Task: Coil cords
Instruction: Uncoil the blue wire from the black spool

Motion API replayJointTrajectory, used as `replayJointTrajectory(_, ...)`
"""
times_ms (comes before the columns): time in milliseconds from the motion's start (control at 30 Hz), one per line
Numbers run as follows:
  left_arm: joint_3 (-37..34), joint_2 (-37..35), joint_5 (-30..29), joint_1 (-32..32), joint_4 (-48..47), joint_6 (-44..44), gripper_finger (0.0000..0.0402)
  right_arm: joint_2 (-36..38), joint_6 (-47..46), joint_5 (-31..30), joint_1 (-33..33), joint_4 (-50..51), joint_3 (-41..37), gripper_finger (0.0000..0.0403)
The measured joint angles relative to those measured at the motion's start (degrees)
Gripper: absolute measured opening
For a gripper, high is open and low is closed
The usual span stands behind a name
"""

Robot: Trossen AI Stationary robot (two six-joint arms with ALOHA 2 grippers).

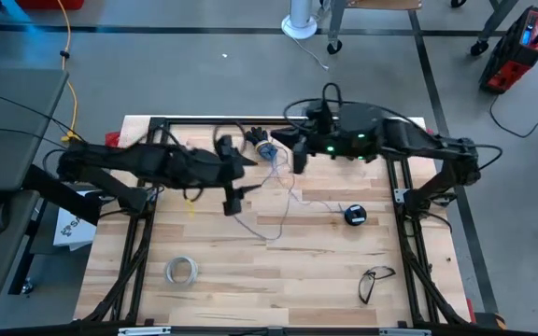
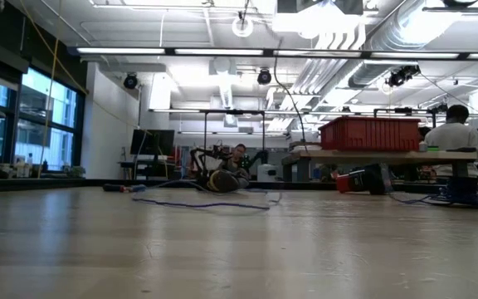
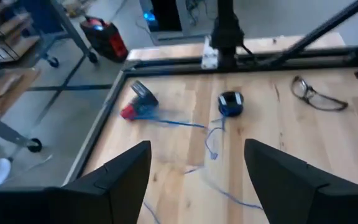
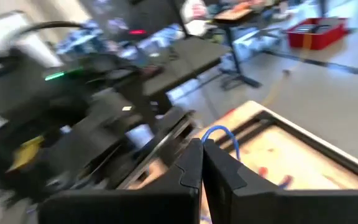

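1. Pale wooden planks with a straight grain make up the table [image 1: 250, 280], framed by dark metal rails.
2. Near the table's middle lies the wire [image 1: 283, 201], very thin and bluish-grey, running in loose wavy loops across the planks.
3. Its spool [image 1: 355, 216] is small, round and dark blue-black, lying flat on the table toward the right side.
4. From the left wrist view the wire [image 3: 211, 140] shows as a thin blue squiggle trailing from the spool [image 3: 230, 102] toward a small blue and red gadget [image 3: 138, 104].
5. Over the table's middle the left gripper [image 1: 234, 199] hangs with its two dark, wedge-shaped fingers spread wide apart; nothing sits between them.
6. The wire lies just beside that gripper, on its right, apart from the fingers; the spool is farther off on the same side.
7. Toward the table's back edge the right gripper [image 1: 299, 159] has its fingers [image 4: 188, 163] pressed together; in its wrist view a short blue loop of wire [image 4: 219, 134] rises just beyond the tips, but whether it is pinched cannot be told.
8. Near the table's front edge lie a whitish ring of tape [image 1: 182, 272] on the left and thin-framed glasses [image 1: 375, 280] on the right.
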State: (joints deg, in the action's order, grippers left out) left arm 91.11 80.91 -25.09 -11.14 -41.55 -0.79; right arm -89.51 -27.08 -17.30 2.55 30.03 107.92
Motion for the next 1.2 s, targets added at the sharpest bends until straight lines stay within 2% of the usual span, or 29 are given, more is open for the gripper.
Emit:
replayJointTrajectory(167,0.0,2.71,-3.2,-1.19,3.11,-5.25,0.0253,-2.55,0.1,-10.71,0.14,-0.63,0.0,0.0)
replayJointTrajectory(333,0.0,5.05,-15.02,-1.7,2.49,-11.05,0.0253,-4.91,0.52,-15.24,0.15,-2.78,0.0,0.0)
replayJointTrajectory(533,0.0,8.16,-21.82,-1.05,2.41,-15.67,0.0253,-5.43,2.54,-15.7,0.25,-5.98,0.0,0.0)
replayJointTrajectory(667,0.0,10.51,-22.06,-0.32,2.31,-18.87,0.0253,-5.37,4.65,-15.72,0.22,-6.48,0.0,0.0)
replayJointTrajectory(833,0.0,11.4,-25.72,-0.15,2.35,-23.01,0.0253,-5.31,6.17,-15.12,0.22,-6.04,0.0,0.0)
replayJointTrajectory(933,0.0,11.33,-28.08,-0.15,2.44,-24.24,0.0253,-5.31,6.55,-14.14,0.22,-6.04,0.0,0.0)
replayJointTrajectory(1200,0.0,12.84,-29.39,2.4,3.27,-25.0,0.0253,-5.31,8.4,-12.88,0.22,-6.2,0.0,0.0)
